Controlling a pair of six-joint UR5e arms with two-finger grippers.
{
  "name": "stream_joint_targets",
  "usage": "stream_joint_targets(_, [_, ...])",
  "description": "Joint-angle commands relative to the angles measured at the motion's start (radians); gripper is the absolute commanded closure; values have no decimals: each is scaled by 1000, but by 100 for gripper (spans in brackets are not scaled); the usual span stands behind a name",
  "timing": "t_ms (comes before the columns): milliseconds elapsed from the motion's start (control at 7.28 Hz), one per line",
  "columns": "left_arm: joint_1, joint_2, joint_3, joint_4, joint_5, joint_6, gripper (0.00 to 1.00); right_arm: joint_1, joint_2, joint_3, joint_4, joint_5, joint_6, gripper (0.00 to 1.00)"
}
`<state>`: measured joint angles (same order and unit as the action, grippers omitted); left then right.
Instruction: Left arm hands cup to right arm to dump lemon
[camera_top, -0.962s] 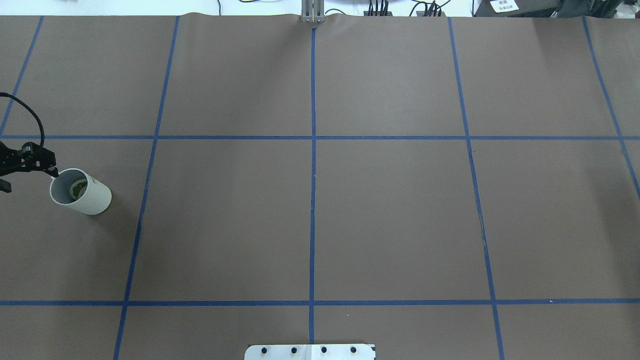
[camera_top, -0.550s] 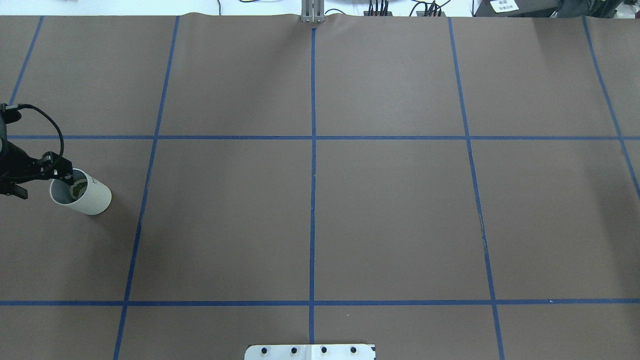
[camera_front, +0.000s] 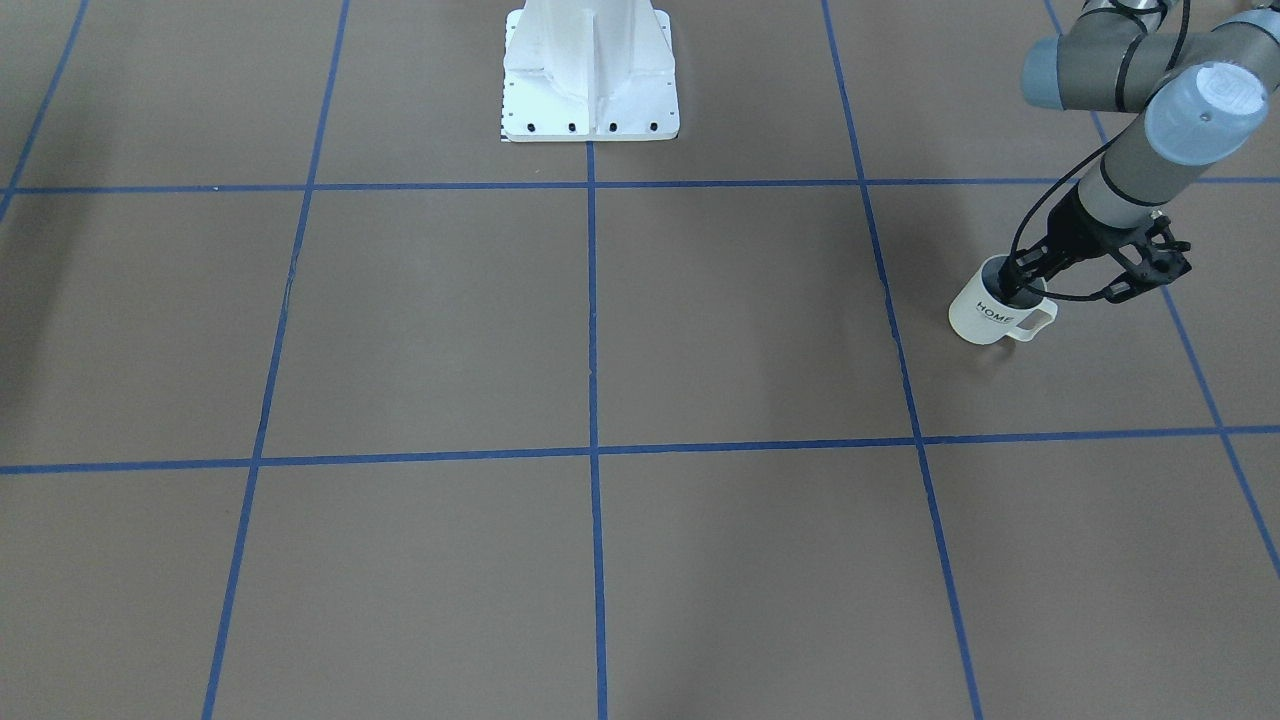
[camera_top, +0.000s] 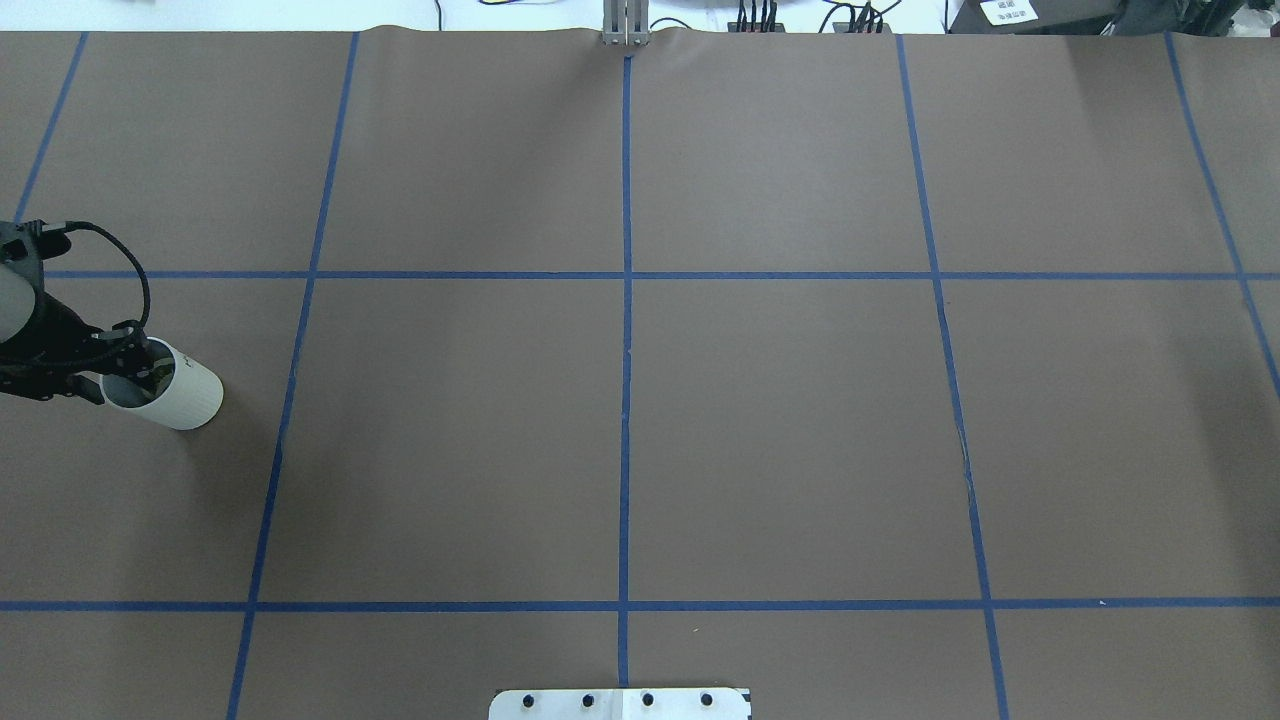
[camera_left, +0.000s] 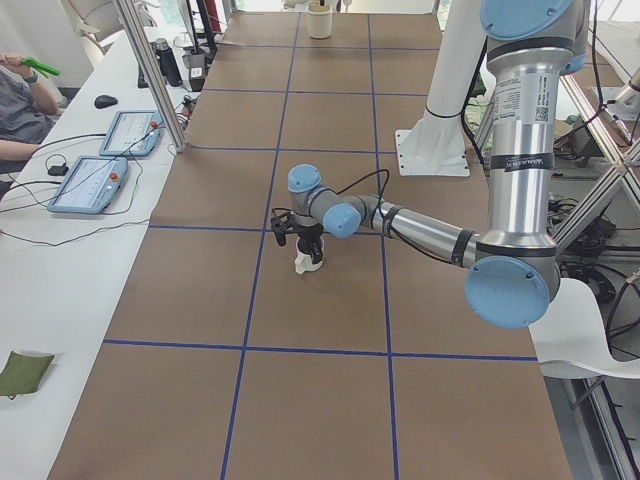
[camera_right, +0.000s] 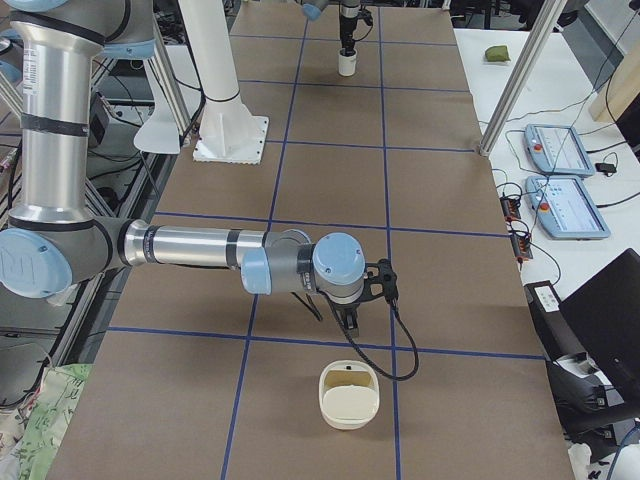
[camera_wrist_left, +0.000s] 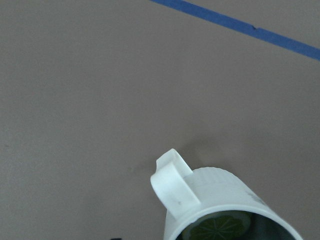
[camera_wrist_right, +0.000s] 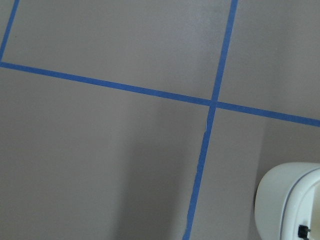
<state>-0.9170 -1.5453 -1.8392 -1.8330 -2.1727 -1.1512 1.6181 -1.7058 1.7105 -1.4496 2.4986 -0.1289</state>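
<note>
Your L gripper (camera_front: 1062, 290) is spread apart: one finger inside the cup (camera_front: 985, 312), the other outside. Cup stands upright on the table (camera_front: 600, 330) (HOME text toward you), lemon (camera_wrist_left: 216, 227) inside. R gripper (camera_right: 352, 322): open.

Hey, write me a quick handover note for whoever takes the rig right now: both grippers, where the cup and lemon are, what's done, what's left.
Left gripper: open, one finger dipped inside the cup, the other outside it; no grip yet.
Right gripper: open; it hangs over the table beside a cream container.
Cup: upright on the table, on the robot's far left; the lemon is inside it.
Done: left arm is at the cup.
Left: grasp, lift, hand to the right arm, dump the lemon.
</note>
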Motion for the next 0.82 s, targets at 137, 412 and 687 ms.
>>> stream_joint_targets(137, [-3, 10, -11, 0, -3, 7, 100, 0, 2, 8, 0, 12, 0, 0])
stream_joint_targets(412, [-14, 13, -61, 11, -30, 7, 100, 0, 3, 34, 2, 46, 0, 0])
stream_joint_targets(687, [-170, 1, -98, 63, -220, 7, 100, 0, 8, 70, 3, 43, 30, 1])
